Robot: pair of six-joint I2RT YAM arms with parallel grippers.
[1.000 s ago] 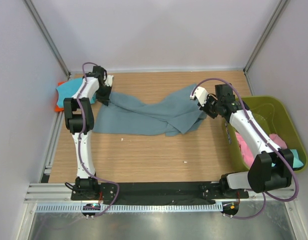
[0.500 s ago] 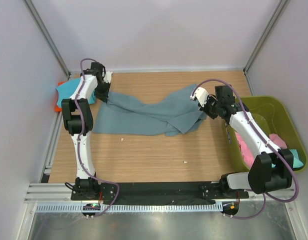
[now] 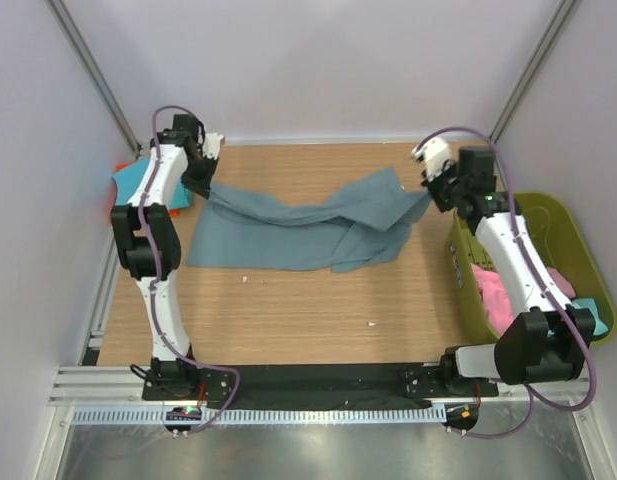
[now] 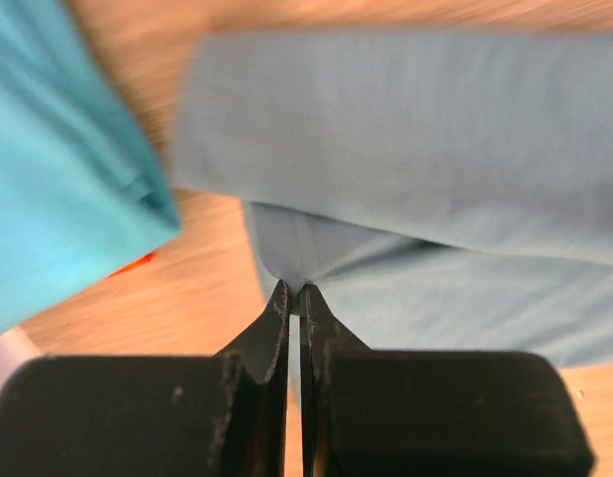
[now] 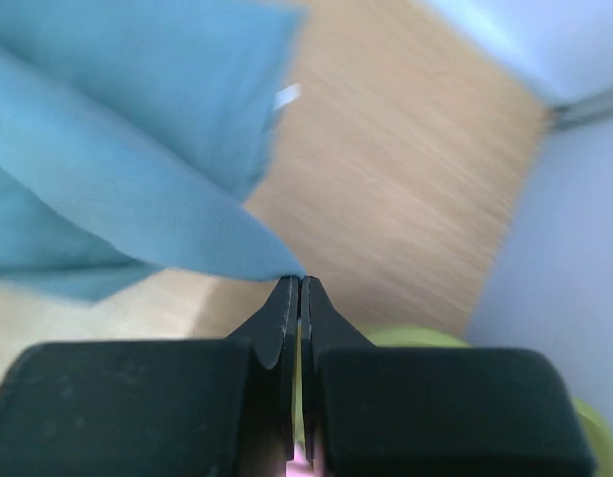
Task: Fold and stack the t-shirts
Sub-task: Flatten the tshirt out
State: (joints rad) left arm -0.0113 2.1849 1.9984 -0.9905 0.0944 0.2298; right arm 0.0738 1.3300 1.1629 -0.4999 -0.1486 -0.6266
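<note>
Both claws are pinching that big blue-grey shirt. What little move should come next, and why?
Probably draw the two apart a little. The left claw pinches one end of the blue-grey shirt, the right claw the other, yet the cloth between lies twisted and bunched, too rumpled to fold.

A large slate blue-grey cloth t-shirt (image 3: pixel 298 230) sprawls rumpled across the table (image 3: pixel 288 310) from 9 to 3 o'clock, its ends at 10 and 2 o'clock lifted but still slack. A turquoise cloth shirt (image 3: pixel 133 185) lies at 10 o'clock over an orange cloth shirt (image 4: pixel 135 264). A pink cloth shirt (image 3: pixel 493 300) is heaped at 4 o'clock.
</note>
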